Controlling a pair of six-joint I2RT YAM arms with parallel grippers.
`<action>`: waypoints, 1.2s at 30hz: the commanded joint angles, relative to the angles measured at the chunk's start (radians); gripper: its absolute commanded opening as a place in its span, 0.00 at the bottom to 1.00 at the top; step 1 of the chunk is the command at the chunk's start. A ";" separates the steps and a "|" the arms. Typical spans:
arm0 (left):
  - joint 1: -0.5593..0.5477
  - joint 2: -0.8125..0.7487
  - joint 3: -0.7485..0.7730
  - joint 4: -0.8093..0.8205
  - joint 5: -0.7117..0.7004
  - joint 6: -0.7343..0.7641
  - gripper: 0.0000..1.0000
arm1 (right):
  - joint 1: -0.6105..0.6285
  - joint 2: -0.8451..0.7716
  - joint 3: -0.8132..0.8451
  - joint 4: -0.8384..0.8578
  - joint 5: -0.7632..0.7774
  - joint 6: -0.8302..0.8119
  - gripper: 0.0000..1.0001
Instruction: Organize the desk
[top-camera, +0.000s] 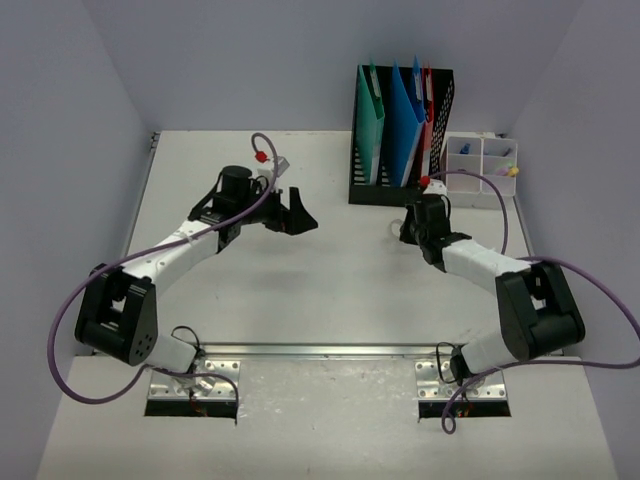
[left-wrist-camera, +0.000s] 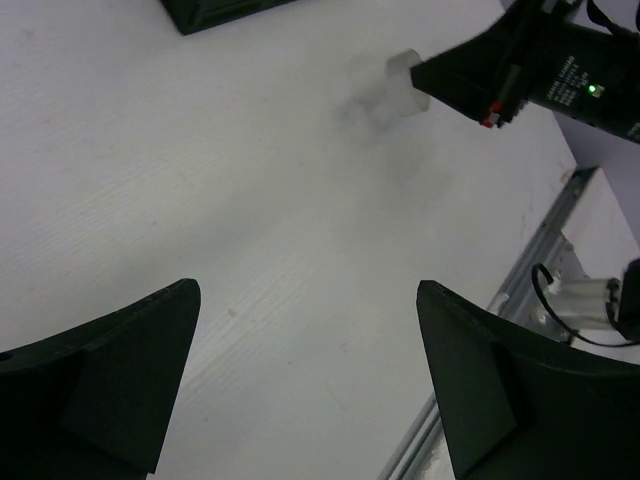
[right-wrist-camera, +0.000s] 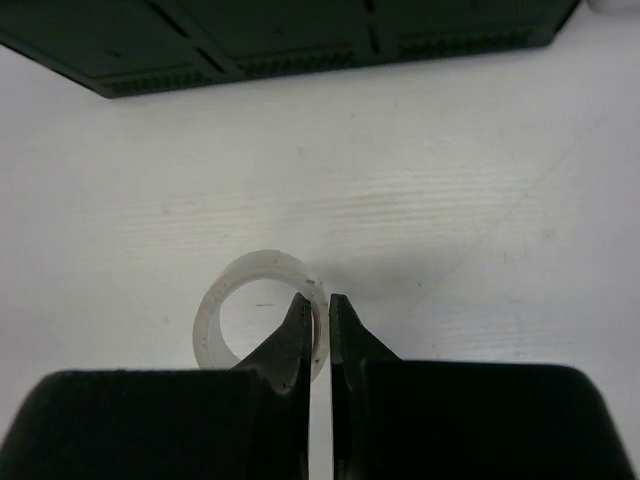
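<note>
While the right gripper (right-wrist-camera: 318, 302) sits low over the desk (top-camera: 330, 300), its jaws are pinched together on the wall of a translucent white ring (right-wrist-camera: 212, 318), with one finger inside the hole and one outside. The ring is held tilted just off the tabletop, near the front of the black mesh file holder (top-camera: 400, 120) but apart from it. It is also short of the clear compartment box (top-camera: 480, 165). The left gripper (left-wrist-camera: 308, 300) hangs above bare desk towards the left, jaws wide apart and holding nothing.

Assessment: the step in hand appears to be picking up the ring, probably to stow it in the compartment box, though that destination is a judgement only.

Findings and recommendations:
- The grip takes one thin wall, off the ring's centre, so the ring may pivot or swing as it is carried.
- Lift straight up and slowly, and confirm the ring comes up without slipping before travelling.
- Keep the wrist level in transit and clear the box wall fully before lowering.
- Which compartment has room cannot be told from these views.
- The left arm is well apart from the likely path and should be kept there
</note>
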 joint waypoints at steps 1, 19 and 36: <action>-0.132 0.044 0.139 0.041 0.147 0.067 0.87 | 0.042 -0.111 -0.029 0.297 -0.066 -0.225 0.00; -0.177 0.354 0.504 -0.125 0.188 -0.037 0.67 | 0.238 -0.244 -0.071 0.563 -0.020 -0.520 0.00; -0.177 0.334 0.476 -0.054 0.205 -0.067 0.67 | 0.298 -0.270 -0.091 0.578 -0.031 -0.587 0.00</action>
